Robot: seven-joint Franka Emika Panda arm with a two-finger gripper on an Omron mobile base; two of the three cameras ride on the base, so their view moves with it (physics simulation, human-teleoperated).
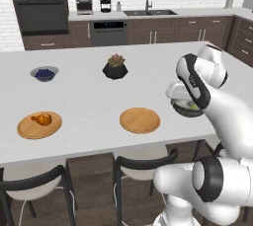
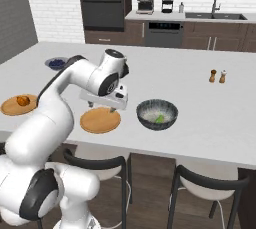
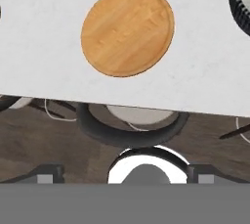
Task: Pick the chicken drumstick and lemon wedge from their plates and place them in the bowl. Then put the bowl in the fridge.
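Observation:
The golden-brown chicken drumstick [image 1: 42,119] [image 2: 22,101] lies on the far-left wooden plate [image 1: 29,130] [image 2: 10,108]. A second plate [image 1: 140,120] [image 2: 100,121] [image 3: 128,31] is bare. To its right stands the black bowl [image 2: 157,108] [image 1: 184,110], partly behind my arm in the left base view, with the yellow-green lemon wedge [image 2: 160,119] inside it. My gripper [image 2: 102,107] [image 3: 127,173] hangs open and empty high above the counter. Its fingertips [image 3: 49,171] stand wide apart. The fridge is out of view.
A grey bowl of blue berries [image 1: 44,73] [image 2: 56,63] and a black pot with a succulent [image 1: 115,67] stand farther back on the white counter [image 1: 89,96]. Salt and pepper shakers [image 2: 217,76] are at the right. Dark stools [image 1: 143,163] [image 3: 132,125] line the front edge.

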